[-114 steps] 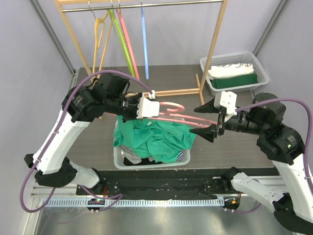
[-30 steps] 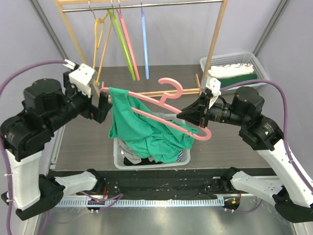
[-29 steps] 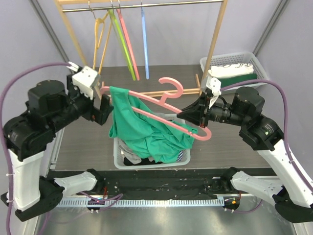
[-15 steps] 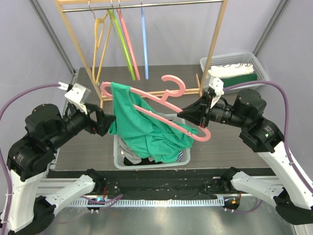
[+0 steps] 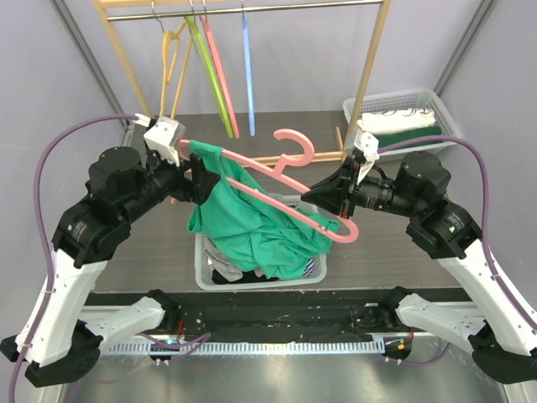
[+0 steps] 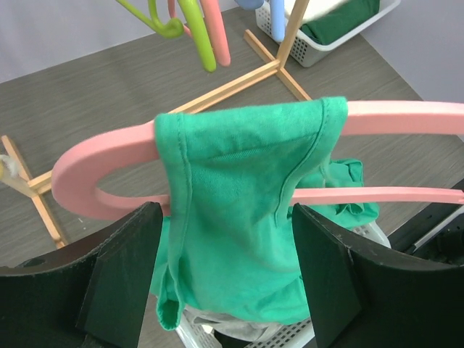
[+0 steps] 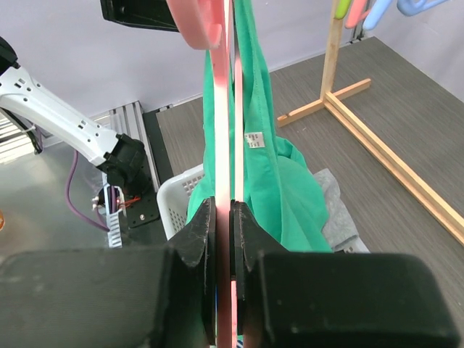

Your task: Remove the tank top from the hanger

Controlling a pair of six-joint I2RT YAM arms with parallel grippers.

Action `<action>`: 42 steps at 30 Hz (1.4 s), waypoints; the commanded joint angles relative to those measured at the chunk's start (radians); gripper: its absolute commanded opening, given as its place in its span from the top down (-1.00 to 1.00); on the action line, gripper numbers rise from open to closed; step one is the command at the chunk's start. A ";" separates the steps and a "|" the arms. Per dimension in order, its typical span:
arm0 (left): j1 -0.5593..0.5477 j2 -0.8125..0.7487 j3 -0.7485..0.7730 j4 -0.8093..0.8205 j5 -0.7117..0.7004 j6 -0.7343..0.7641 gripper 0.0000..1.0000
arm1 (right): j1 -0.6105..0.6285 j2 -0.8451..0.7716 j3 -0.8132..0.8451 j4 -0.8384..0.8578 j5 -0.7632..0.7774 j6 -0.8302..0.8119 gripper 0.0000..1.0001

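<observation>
A pink hanger (image 5: 289, 180) hangs tilted in the air over a basket, and my right gripper (image 5: 323, 204) is shut on its upper bar, right of the hook. In the right wrist view the jaws (image 7: 232, 210) pinch the pink bar (image 7: 221, 109) edge-on. The green tank top (image 5: 247, 222) hangs by a strap from the hanger's left end and trails down into the basket. My left gripper (image 5: 204, 178) is at that end, open. Its black fingers (image 6: 123, 268) stand on either side of the strap (image 6: 239, 210), just below the pink bar (image 6: 101, 159).
A white laundry basket (image 5: 252, 281) with more clothes sits under the hanger. Behind stands a wooden rack (image 5: 369, 75) with yellow (image 5: 172, 59), green (image 5: 210, 71), pink (image 5: 220, 75) and blue (image 5: 248, 67) hangers. Another white basket (image 5: 403, 126) of folded cloth is at the back right.
My left arm has moved left to the hanger's left end, and its jaws have opened around the strap. The right gripper has hardly moved, but the hanger has turned.
</observation>
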 commanded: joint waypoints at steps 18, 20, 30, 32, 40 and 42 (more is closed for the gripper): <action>0.022 -0.018 0.008 0.077 0.079 0.012 0.46 | -0.001 -0.037 -0.032 0.080 -0.012 0.020 0.98; 0.024 -0.015 0.034 0.070 0.096 0.012 0.69 | -0.001 -0.037 -0.035 0.074 -0.007 0.012 0.98; 0.056 -0.002 0.198 0.040 0.088 0.053 0.80 | -0.001 -0.045 0.010 -0.034 0.027 -0.022 0.98; 0.063 -0.002 0.209 0.038 0.077 0.062 0.81 | -0.001 -0.056 0.026 -0.072 0.033 -0.029 0.98; 0.067 -0.012 0.126 -0.003 0.034 0.115 0.91 | -0.001 -0.121 0.101 -0.244 0.077 -0.068 0.98; 0.067 -0.013 0.080 -0.022 0.034 0.124 0.93 | -0.001 -0.143 0.127 -0.271 0.096 -0.079 0.98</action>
